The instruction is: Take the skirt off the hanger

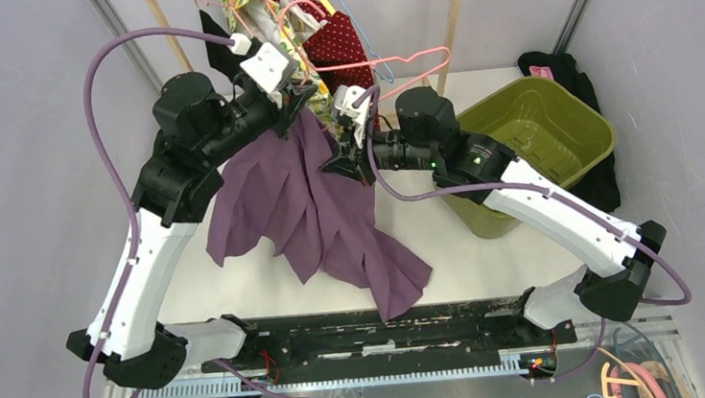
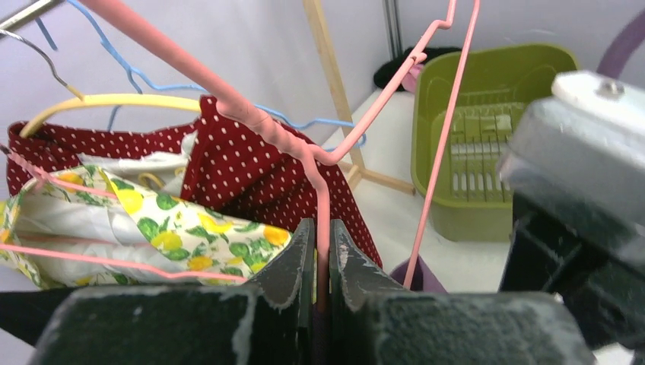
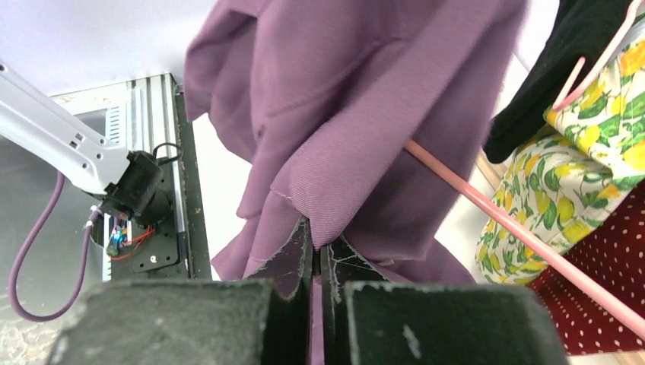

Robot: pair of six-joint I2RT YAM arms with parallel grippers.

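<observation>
The purple skirt hangs from a pink wire hanger above the table, its hem trailing down to the near edge. My left gripper is shut on the pink hanger, the wire pinched between its jaws. My right gripper is shut on a fold of the purple skirt just below the hanger's bar. The two grippers are close together at the top of the skirt.
Other hung clothes crowd behind: a red polka-dot garment and a lemon-print garment on yellow, blue and pink hangers. A green bin stands at the right with black cloth behind it. A wooden rack post rises at the back.
</observation>
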